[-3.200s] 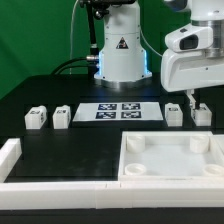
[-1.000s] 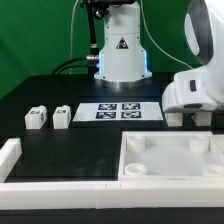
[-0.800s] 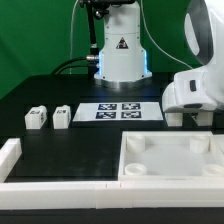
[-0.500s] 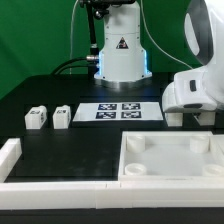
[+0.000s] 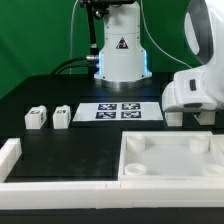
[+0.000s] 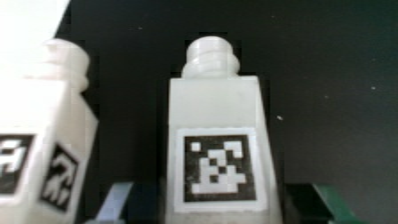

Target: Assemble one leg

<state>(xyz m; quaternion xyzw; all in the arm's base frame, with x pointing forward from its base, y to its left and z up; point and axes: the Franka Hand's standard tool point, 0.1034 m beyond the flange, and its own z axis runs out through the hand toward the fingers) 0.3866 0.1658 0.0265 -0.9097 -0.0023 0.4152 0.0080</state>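
Note:
Four white legs lie on the black table. Two are at the exterior view's left (image 5: 38,118) (image 5: 62,116). A third (image 5: 174,117) shows at the right, and the fourth is hidden there behind my lowered hand. My gripper (image 5: 198,116) is down over that fourth leg. In the wrist view this leg (image 6: 217,120) lies flat between my fingertips (image 6: 121,200), tag face towards the camera. The gripper (image 6: 217,205) is closed on it. The neighbouring leg (image 6: 45,130) lies close beside.
The large white tray-like piece (image 5: 170,136) with corner sockets lies at the front right. The marker board (image 5: 120,111) lies at the middle back. A white raised border (image 5: 12,158) runs along the front left. The robot base (image 5: 120,55) stands behind.
Since 3.2 s ago my gripper has come down from above the right pair of legs to grip the far-right leg. Over the last second my hand has visibly moved.

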